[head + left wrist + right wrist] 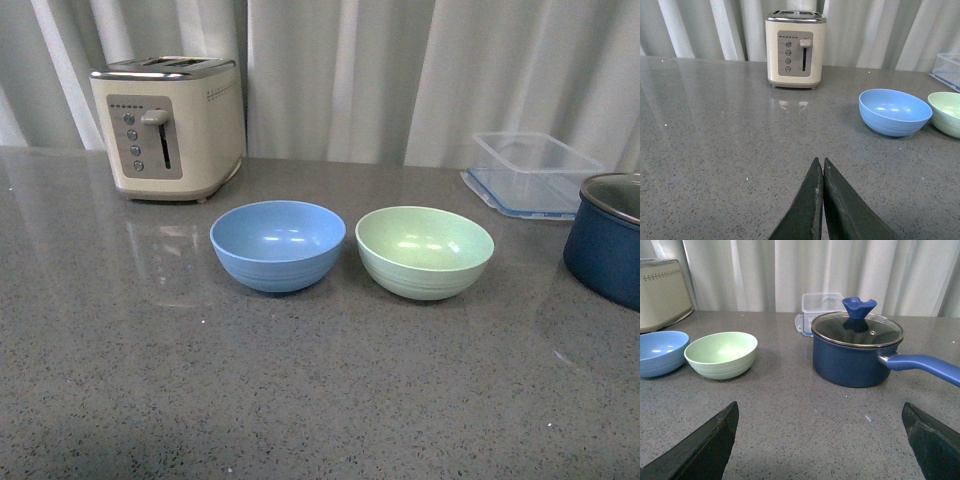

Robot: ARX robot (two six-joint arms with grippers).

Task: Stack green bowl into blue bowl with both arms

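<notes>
Soft, even light is filling all three views, and focus is reading sharp.
Diffuse light from overhead is laying pale glints inside the blue bowl (277,240) and the green bowl (424,247), with faint shadows pooling beneath both. The polished countertop (300,400) is mirroring the toaster (170,128), and the curtain (400,70) is showing slightly washed out.

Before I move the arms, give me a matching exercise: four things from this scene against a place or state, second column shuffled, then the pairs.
Things
1. light sky-blue round plastic bowl
2. cream two-slot toaster
3. dark navy pot with glass lid
4. left claw

Place or state
A. shut, holding nothing
B. far right, nearer the robot than the clear plastic container
C. empty, just left of the pale mint-green round plastic bowl
D. back left, by the pale curtain

Pairs: 1-C, 2-D, 3-B, 4-A
</notes>
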